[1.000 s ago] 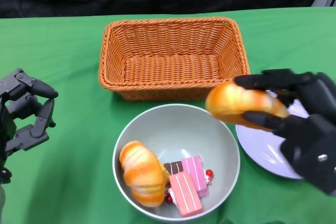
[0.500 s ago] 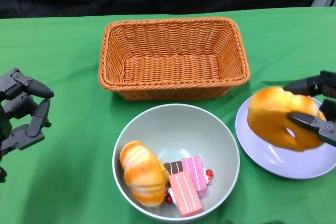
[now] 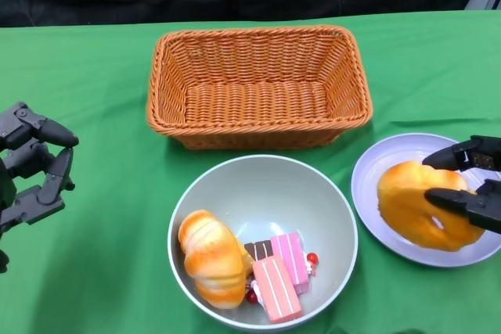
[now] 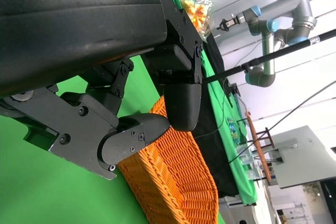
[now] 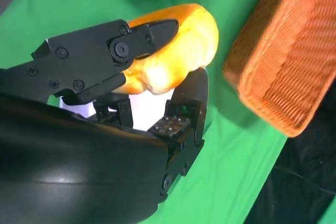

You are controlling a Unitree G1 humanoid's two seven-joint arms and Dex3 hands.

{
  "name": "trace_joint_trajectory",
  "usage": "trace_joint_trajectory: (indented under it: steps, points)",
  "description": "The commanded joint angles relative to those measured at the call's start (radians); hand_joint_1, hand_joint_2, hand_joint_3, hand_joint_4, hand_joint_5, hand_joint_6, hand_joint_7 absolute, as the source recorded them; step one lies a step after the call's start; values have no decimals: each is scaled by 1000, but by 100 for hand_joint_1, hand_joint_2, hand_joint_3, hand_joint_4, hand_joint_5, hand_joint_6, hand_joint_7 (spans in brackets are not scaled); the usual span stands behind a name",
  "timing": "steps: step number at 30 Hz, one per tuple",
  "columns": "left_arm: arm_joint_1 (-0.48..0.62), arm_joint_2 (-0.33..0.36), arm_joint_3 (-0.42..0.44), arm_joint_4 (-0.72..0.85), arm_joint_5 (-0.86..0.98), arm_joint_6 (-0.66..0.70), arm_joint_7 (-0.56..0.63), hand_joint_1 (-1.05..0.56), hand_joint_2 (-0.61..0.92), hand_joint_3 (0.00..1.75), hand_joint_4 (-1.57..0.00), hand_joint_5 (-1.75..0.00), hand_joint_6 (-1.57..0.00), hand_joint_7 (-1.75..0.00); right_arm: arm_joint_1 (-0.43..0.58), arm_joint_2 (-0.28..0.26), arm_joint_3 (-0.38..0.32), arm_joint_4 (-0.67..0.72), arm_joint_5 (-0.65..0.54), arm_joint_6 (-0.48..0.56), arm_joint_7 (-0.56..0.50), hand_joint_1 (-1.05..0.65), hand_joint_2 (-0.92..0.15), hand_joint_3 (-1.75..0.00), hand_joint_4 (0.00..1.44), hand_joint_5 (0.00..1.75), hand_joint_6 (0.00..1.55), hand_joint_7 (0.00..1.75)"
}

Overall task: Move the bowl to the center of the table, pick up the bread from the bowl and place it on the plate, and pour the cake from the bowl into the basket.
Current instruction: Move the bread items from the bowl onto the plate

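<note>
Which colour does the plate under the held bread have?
Pale lavender, almost white; the plate shows best in the head view.

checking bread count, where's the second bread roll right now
In the head view the second bread roll lies in the left part of the bowl, touching the pink cake pieces, just in front of the basket.

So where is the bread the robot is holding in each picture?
Head view: the bread is at the right edge, over the plate, held by the right hand.
Right wrist view: the bread is in the upper middle, between the black fingers.
Left wrist view: not in it.
Shared landmark: the orange basket.
</note>
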Motion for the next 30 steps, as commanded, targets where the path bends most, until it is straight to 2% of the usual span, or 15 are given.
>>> trace_joint_trajectory:
  steps: [1,5,7,9,10,12,13,17,21,23,26,27,28,29,30]
  points:
    - [-7,18,9,11,-5,-14,-4,-21,64,91,-74,-175,-67,-146,-13,-30,43,64,-56,-85,-41,-18,-92,-12,61,158,84,67]
    - [-8,18,8,16,-4,-17,-4,-20,65,91,-74,-175,-67,-145,-28,-30,68,125,-85,-136,-58,-19,-92,-11,62,168,88,58]
    - [-7,19,8,17,-5,-18,-6,-21,64,91,-74,-175,-67,-145,-40,-38,91,147,-109,-135,-62,-19,-92,-11,60,164,88,55]
    - [-6,21,8,17,-3,-17,-7,-21,65,90,-74,-175,-67,-144,-50,-40,113,164,-137,-130,-69,-19,-92,-11,62,132,91,42]
    - [-6,21,8,18,-3,-18,-6,-21,65,90,-73,-175,-67,-144,-50,-40,122,170,-149,-144,-76,-19,-92,-11,63,124,92,39]
    - [-6,21,8,18,-2,-15,-4,-22,65,90,-74,-175,-67,-144,-45,-39,136,173,-173,-170,-90,-17,-92,-13,73,86,95,24]
    - [-6,21,8,18,-2,-13,-4,-22,65,89,-74,-175,-67,-144,-42,-38,140,176,-181,-180,-96,-16,-92,-13,76,78,96,20]
    - [-6,24,6,21,3,-20,-6,-22,65,89,-74,-175,-66,-144,-36,-32,143,201,-201,-227,-118,-14,-92,-12,71,87,97,11]
    - [-6,27,4,22,3,-20,-11,-23,65,89,-73,-175,-66,-144,-35,-30,151,222,-225,-254,-135,-14,-92,-11,70,87,95,9]
    - [-4,26,5,18,5,-16,-5,-23,65,89,-73,-175,-66,-144,-36,-31,165,231,-253,-261,-149,-14,-92,-11,69,86,95,8]
    - [-1,23,4,13,4,-13,-5,-23,66,88,-74,-175,-66,-144,-39,-33,191,242,-308,-258,-173,-17,-92,-6,70,101,92,4]
    - [-1,22,4,13,3,-14,-6,-22,65,88,-74,-175,-66,-144,-41,-36,201,244,-329,-252,-178,-19,-92,-4,70,97,91,2]
    - [0,22,4,11,4,-13,-5,-22,66,88,-74,-175,-67,-144,-43,-41,214,246,-353,-248,-180,-22,-92,-4,71,85,88,1]
    - [1,22,3,10,5,-13,-4,-22,66,88,-74,-175,-67,-144,-44,-44,220,247,-368,-246,-180,-25,-92,-4,74,54,82,1]
    - [2,22,2,9,6,-12,-4,-22,66,88,-74,-175,-67,-144,-44,-55,233,249,-391,-253,-175,-26,-92,-3,77,39,80,1]
